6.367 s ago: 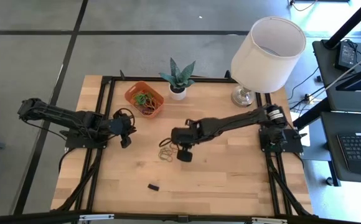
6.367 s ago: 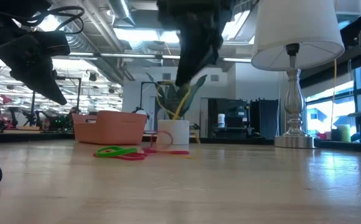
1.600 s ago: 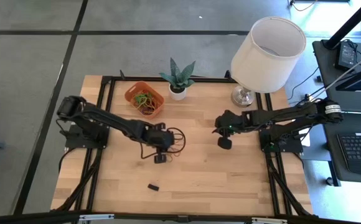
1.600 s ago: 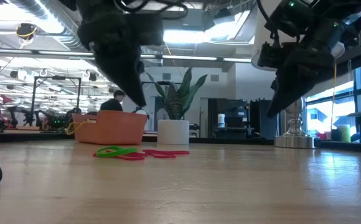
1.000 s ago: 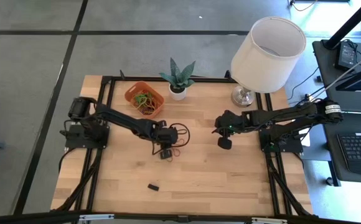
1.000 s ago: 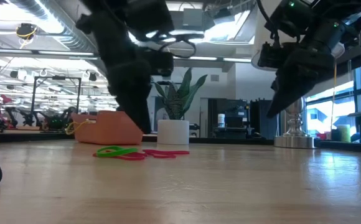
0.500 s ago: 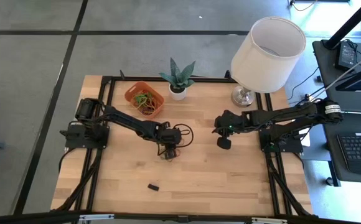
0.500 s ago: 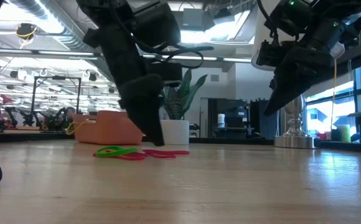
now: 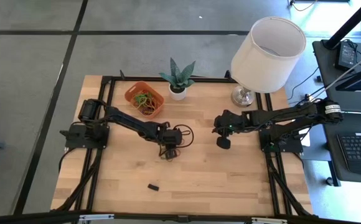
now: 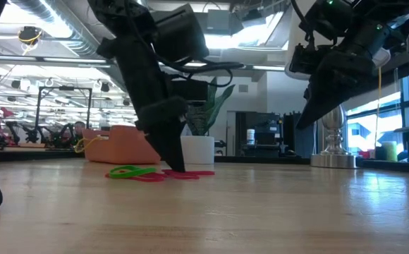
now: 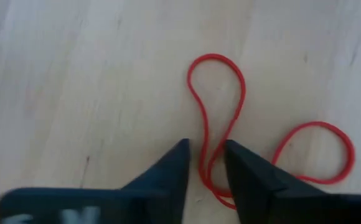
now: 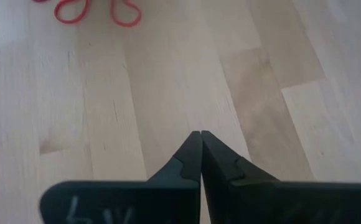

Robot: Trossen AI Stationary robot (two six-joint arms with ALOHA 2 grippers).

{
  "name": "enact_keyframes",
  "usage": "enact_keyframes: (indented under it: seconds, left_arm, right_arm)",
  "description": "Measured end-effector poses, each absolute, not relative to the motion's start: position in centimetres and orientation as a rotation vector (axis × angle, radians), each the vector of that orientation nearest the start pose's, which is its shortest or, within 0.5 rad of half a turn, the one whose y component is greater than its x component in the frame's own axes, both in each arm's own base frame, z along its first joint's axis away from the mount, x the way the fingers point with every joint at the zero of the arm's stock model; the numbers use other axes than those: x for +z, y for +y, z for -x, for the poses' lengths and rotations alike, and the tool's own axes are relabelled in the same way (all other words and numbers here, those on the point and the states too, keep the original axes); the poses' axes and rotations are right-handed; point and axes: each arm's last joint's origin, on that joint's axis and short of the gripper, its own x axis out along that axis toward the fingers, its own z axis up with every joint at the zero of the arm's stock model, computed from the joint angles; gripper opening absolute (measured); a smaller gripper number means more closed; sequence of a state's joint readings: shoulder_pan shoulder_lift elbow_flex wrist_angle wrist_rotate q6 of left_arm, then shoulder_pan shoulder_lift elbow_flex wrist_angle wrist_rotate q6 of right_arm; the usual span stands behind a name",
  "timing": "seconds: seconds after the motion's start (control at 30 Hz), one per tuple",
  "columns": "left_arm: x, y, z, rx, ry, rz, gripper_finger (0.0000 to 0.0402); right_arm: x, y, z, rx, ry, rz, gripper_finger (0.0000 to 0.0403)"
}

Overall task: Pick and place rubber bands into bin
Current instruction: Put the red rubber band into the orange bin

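**Red loop sits between left arm's parted jaws on pale wood**

Red rubber band (image 11: 216, 118), twisted into a narrow loop, lies flat on the blond wooden worktop (image 9: 230, 174), one strand running straight into the gap between the two dark fingers (image 11: 168, 171) of the left gripper (image 9: 168, 154). The jaws stand a little apart, tips down at the wood on either side of the strand, not yet closed on it; a second red loop (image 11: 317, 152) curls just to one side of them. Seen level with the worktop, those tips touch down at a small pile of red and green rubber bands (image 10: 151, 173). Beyond the left jaws, towards the far edge of the worktop, sits the orange bin (image 9: 144, 98), holding a tangle of bands, with a small potted plant (image 9: 178, 79) just beside it and a white-shaded lamp (image 9: 264, 53) further along. The right gripper (image 9: 221, 142) hangs above bare wood well apart from the bands, its jaws pressed together and holding nothing. A small dark object (image 9: 152, 185) lies near the worktop's front edge.
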State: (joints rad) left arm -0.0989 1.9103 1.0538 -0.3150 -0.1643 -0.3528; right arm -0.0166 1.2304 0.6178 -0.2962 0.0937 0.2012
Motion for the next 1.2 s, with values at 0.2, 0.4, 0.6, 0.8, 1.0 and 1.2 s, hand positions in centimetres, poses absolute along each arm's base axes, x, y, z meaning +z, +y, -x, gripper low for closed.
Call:
enact_keyframes:
  seconds: [0.2,0.4,0.6,0.8,1.0,1.2]
  left_arm:
    - [12.2,-3.0,-34.8,0.303,1.121,0.16,0.0009]
    - [13.4,-2.6,-34.2,0.318,1.112,0.163,0.0003]
    - [16.4,-2.4,-33.9,0.356,1.006,0.152,0.0002]
    - [20.5,-2.3,-32.1,0.365,0.936,0.172,0.0002]
    - [24.2,-1.8,-27.9,0.47,0.982,0.25,0.0002]
    - [24.9,-1.3,-23.8,0.652,1.149,0.365,0.0002]
  right_arm:
    - [18.4,-0.6,-22.6,-0.193,0.894,-0.152,0.0005]
    - [18.4,-0.6,-22.6,-0.193,0.893,-0.152,0.0005]
    - [18.4,-0.6,-22.6,-0.194,0.894,-0.152,0.0005]
    - [18.4,-0.6,-22.6,-0.194,0.894,-0.152,0.0005]
    - [18.5,-0.6,-22.6,-0.193,0.891,-0.153,0.0005]
    - [18.5,-0.6,-22.7,-0.193,0.882,-0.153,0.0005]
